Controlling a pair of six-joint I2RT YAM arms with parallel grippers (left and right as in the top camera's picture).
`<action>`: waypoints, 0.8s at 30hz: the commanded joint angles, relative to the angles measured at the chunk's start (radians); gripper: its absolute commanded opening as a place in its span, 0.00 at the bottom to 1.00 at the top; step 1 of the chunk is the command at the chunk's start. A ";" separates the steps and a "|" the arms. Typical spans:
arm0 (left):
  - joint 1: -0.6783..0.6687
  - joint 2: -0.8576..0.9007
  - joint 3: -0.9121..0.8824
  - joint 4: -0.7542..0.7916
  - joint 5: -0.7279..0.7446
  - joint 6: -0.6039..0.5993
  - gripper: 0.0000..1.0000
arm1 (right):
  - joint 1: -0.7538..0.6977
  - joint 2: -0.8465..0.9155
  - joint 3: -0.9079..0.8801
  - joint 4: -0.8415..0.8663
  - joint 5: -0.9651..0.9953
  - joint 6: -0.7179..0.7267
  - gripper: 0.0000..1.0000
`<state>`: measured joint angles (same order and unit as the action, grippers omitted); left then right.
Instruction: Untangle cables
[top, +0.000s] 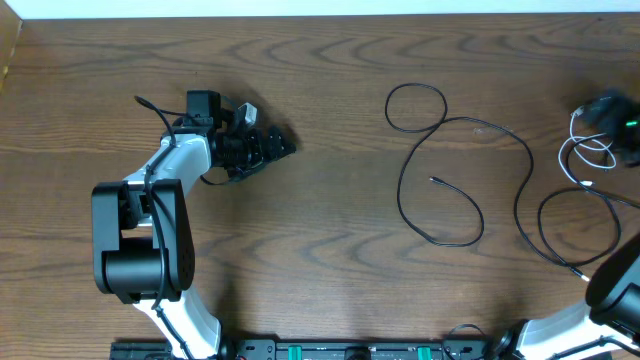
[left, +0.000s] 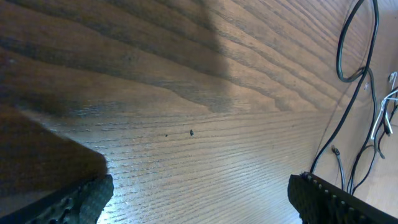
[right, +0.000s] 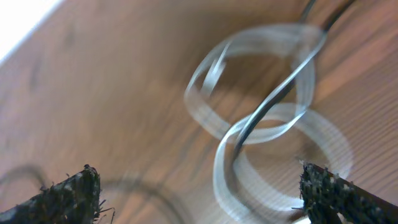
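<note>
A long thin black cord (top: 470, 125) winds in loops over the right half of the table; it also shows far off in the left wrist view (left: 357, 43). A shorter white cord (top: 590, 150) lies coiled at the far right, under my right gripper (top: 615, 118). In the right wrist view the white cord (right: 249, 134) is blurred and crossed by the black cord (right: 273, 99); the right gripper (right: 199, 193) is open just above them. My left gripper (top: 270, 143) is open and empty at the left, low over bare wood (left: 199, 193).
The wooden table (top: 320, 250) runs under everything. The left arm's base (top: 140, 250) stands at the front left, the right arm's base (top: 451, 349) at the front right. The table's far edge (top: 320, 16) meets a white wall.
</note>
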<state>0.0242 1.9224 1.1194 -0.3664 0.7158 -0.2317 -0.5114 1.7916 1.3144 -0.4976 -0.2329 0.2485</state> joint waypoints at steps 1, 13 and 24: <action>0.003 0.015 -0.016 -0.010 -0.073 -0.010 0.96 | 0.090 0.010 -0.080 -0.053 -0.031 0.021 0.99; 0.003 0.015 -0.016 -0.008 -0.073 -0.036 0.96 | 0.328 0.010 -0.287 -0.088 -0.069 -0.116 0.97; 0.003 0.015 -0.016 -0.009 -0.073 -0.036 0.96 | 0.599 0.009 -0.278 0.014 -0.077 -0.115 0.14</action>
<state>0.0242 1.9224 1.1194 -0.3626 0.7113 -0.2630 0.0296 1.7931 1.0309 -0.5274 -0.2874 0.1490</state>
